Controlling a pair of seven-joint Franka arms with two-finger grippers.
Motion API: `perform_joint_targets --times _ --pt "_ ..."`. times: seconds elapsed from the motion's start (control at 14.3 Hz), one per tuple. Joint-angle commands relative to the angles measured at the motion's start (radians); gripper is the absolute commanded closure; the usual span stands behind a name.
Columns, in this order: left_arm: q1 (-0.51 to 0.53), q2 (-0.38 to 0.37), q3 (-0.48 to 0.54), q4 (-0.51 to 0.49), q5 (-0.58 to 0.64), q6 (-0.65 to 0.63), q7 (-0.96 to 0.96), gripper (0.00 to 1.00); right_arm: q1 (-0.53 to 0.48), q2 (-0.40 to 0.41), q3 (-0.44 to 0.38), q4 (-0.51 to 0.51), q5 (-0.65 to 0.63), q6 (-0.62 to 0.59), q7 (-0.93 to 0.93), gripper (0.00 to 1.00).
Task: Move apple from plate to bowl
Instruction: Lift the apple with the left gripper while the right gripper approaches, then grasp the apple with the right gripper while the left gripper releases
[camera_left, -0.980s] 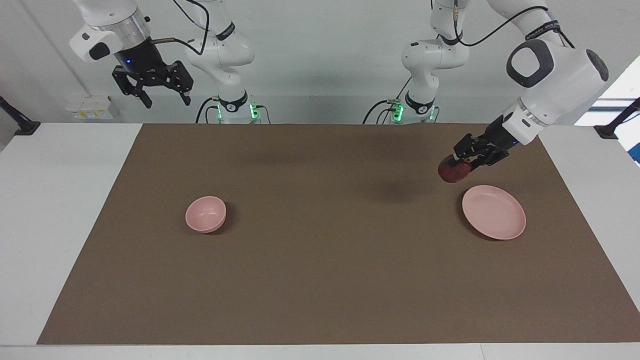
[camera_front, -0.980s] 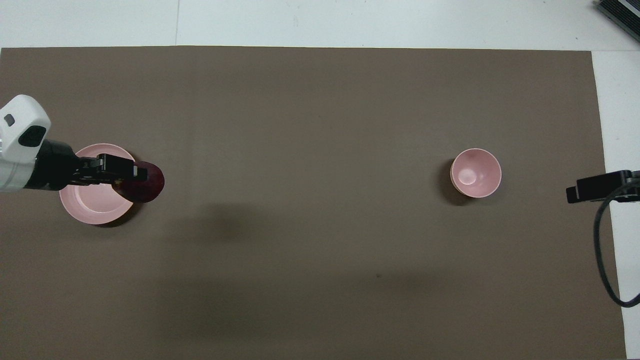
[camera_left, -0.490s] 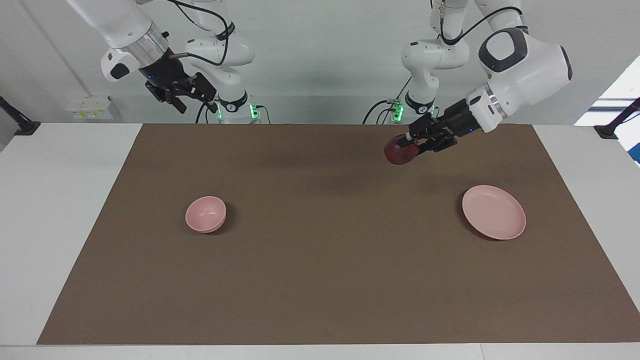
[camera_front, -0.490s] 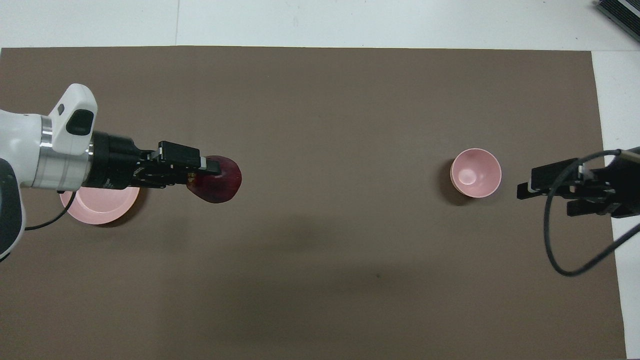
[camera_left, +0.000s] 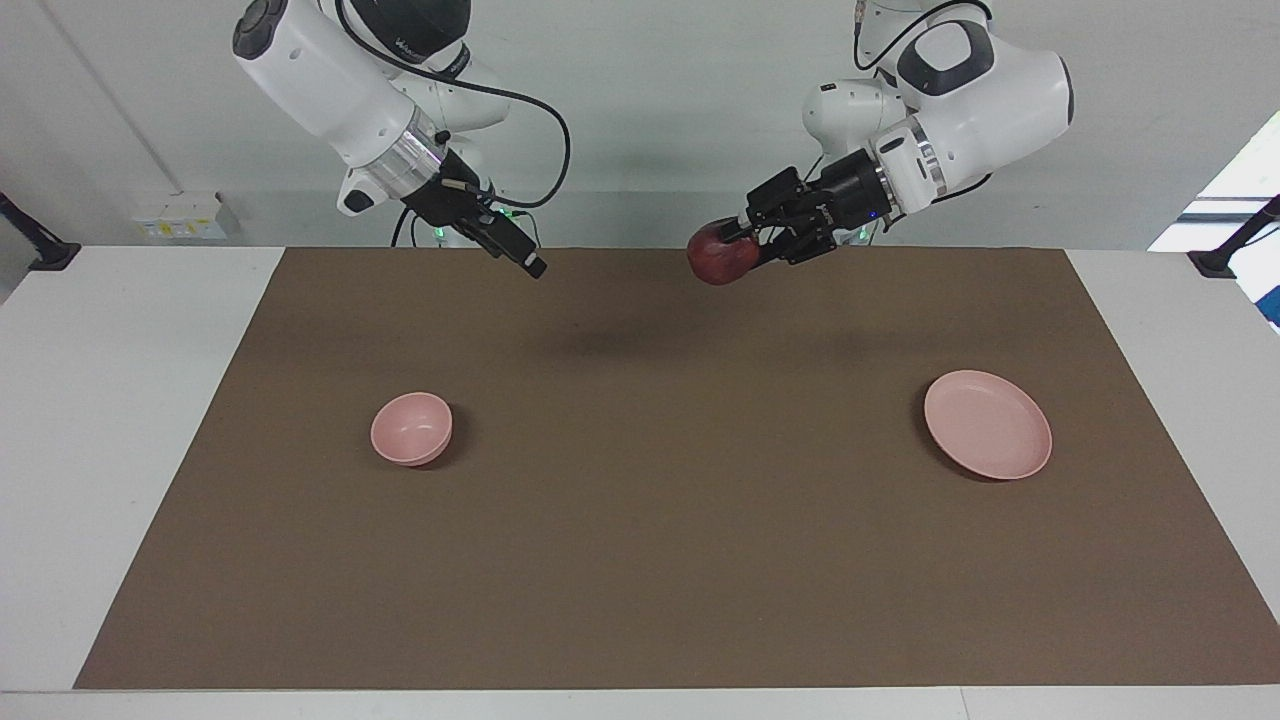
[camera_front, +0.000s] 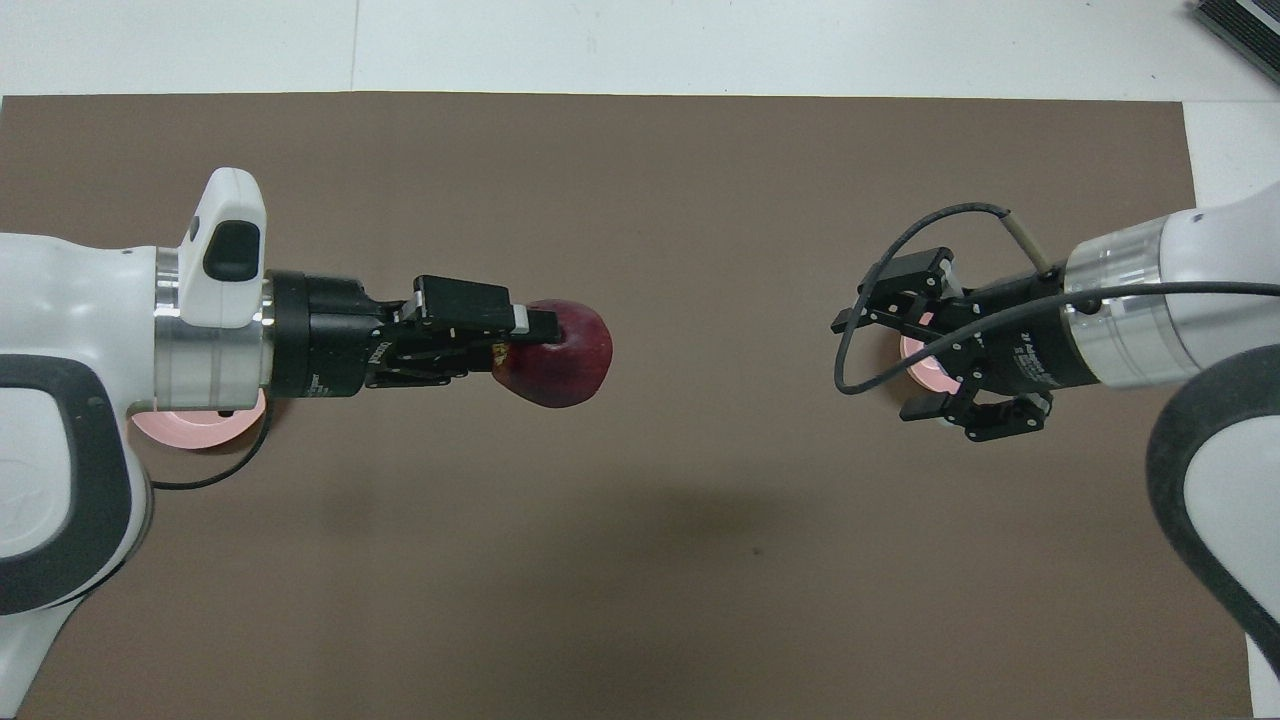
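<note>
**Apple carried high over the mat's middle**

Above the brown mat (camera_left: 640, 560), in the facing view, the left gripper (camera_left: 738, 240) pinches the apple (camera_left: 721, 259), a single round, glossy, dark red fruit, held in the air over the mat's middle, toward the edge where the robots stand. One flat, round, pale pink plate (camera_left: 988, 424) with a low rim lies bare toward the left arm's end of the table. One small, deep, smooth pink bowl (camera_left: 412, 428) sits toward the right arm's end, well apart from the plate. The right gripper (camera_left: 520, 255) hangs in the air, pointing toward the apple; its jaws cannot be read here.

From overhead, the left gripper (camera_front: 525, 335) grips the apple (camera_front: 560, 352) at its tips, and the arm covers most of the plate (camera_front: 195, 432). The right gripper (camera_front: 870, 365) shows two black fingers spread wide apart, over the bowl (camera_front: 925, 362), which peeks between them. The matte mat (camera_front: 640, 560) covers most of the white table (camera_front: 700, 45).
</note>
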Motion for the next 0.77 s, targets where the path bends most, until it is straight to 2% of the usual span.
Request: perform_joint_targets --times 0.0,0.35,0.49,0.7 --pt "-0.021 -0.019 -0.053 -0.011 -0.035 0.138 -0.056 1.0 -0.014 0.002 -0.001 -0.013 0.113 0.047 0.122 0.0" --pt "-0.149 -0.018 -0.056 -0.017 -0.039 0.348 -0.119 1.0 0.038 0.014 0.002 -0.01 0.232 0.162 0.325 0.0" --pt "-0.166 -0.019 -0.057 -0.017 -0.039 0.369 -0.122 1.0 0.071 0.029 0.002 -0.003 0.269 0.204 0.389 0.0" --pt "-0.169 -0.021 -0.061 -0.018 -0.038 0.37 -0.146 1.0 0.082 0.028 0.004 0.0 0.273 0.199 0.422 0.0"
